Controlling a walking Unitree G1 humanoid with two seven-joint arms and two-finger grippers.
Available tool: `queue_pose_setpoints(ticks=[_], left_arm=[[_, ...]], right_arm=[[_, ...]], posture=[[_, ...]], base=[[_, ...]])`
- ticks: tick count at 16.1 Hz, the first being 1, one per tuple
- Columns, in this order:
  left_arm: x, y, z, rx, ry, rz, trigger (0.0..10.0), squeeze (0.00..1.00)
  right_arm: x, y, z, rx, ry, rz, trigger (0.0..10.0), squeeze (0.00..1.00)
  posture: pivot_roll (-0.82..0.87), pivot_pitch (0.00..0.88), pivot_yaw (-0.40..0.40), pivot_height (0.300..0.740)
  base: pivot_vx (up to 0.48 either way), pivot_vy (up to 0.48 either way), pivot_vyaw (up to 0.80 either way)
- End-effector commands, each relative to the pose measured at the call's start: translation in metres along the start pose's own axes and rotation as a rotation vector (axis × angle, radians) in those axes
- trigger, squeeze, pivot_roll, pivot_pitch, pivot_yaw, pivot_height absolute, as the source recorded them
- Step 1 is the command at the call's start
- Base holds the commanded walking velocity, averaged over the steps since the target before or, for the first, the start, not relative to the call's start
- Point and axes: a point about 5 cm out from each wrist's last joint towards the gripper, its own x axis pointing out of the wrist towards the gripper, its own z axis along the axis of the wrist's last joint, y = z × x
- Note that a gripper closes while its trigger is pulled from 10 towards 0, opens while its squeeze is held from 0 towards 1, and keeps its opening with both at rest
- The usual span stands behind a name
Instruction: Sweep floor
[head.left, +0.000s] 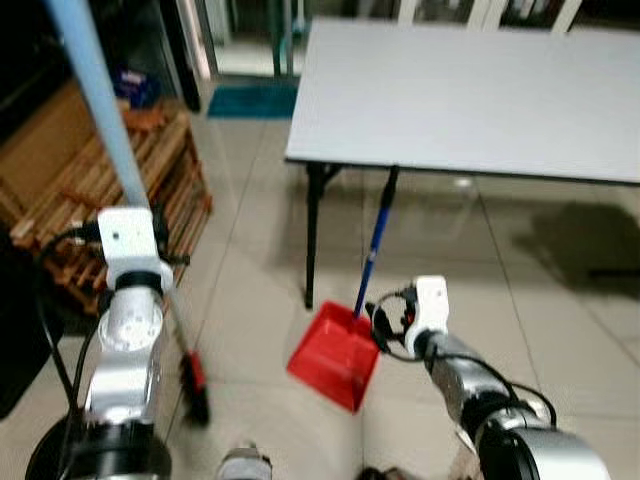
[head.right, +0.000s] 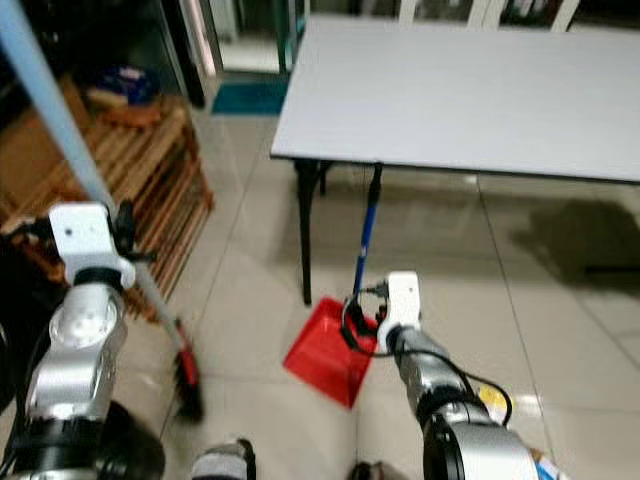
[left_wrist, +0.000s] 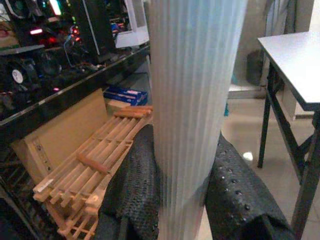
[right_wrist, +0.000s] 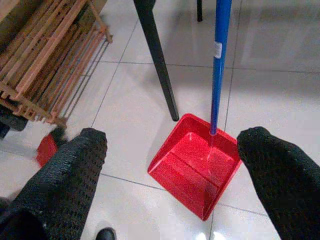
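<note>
A broom with a pale blue handle (head.left: 100, 90) slants up to the left, its red and black head (head.left: 195, 385) resting on the tiled floor. My left gripper (left_wrist: 185, 200) is shut on that handle, its black fingers (left_wrist: 135, 195) pressed to either side. A red dustpan (head.left: 335, 355) lies on the floor by the table leg, its blue handle (head.left: 375, 245) leaning up against the table edge. My right gripper (right_wrist: 173, 136) hangs open just above and in front of the dustpan (right_wrist: 195, 160), fingers (right_wrist: 70, 180) spread wide with nothing between them.
A white table (head.left: 470, 90) spans the back, with a black leg (head.left: 313, 240) beside the dustpan. A wooden slat rack (head.left: 120, 190) stands on the left against a cardboard box. A teal mat (head.left: 250, 100) lies at the far doorway. Tiled floor stretches to the right.
</note>
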Motion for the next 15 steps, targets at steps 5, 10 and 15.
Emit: queue_pose_setpoints(ticks=[5,10,15], left_arm=[[0.0023,-0.0028,0.0106,0.003,-0.047,-0.01,10.0,0.0],[0.0026,-0.0036,0.0106,0.01,-0.046,-0.018,10.0,0.0],[0.0026,-0.0049,0.0107,0.013,-0.047,-0.025,10.0,0.0]], right_arm=[[-0.0012,-0.0012,-0.0035,-0.006,0.019,0.004,10.0,0.0],[-0.0011,-0.0002,-0.0044,-0.008,0.023,0.008,10.0,0.0],[-0.0011,0.0002,-0.0047,-0.009,0.024,0.009,10.0,0.0]], posture=[[0.11,0.1,-0.013,0.74],[0.11,0.097,-0.012,0.74],[0.11,0.096,-0.012,0.74]], base=[[0.446,0.0,0.0],[0.447,0.0,0.0],[0.445,0.0,0.0]])
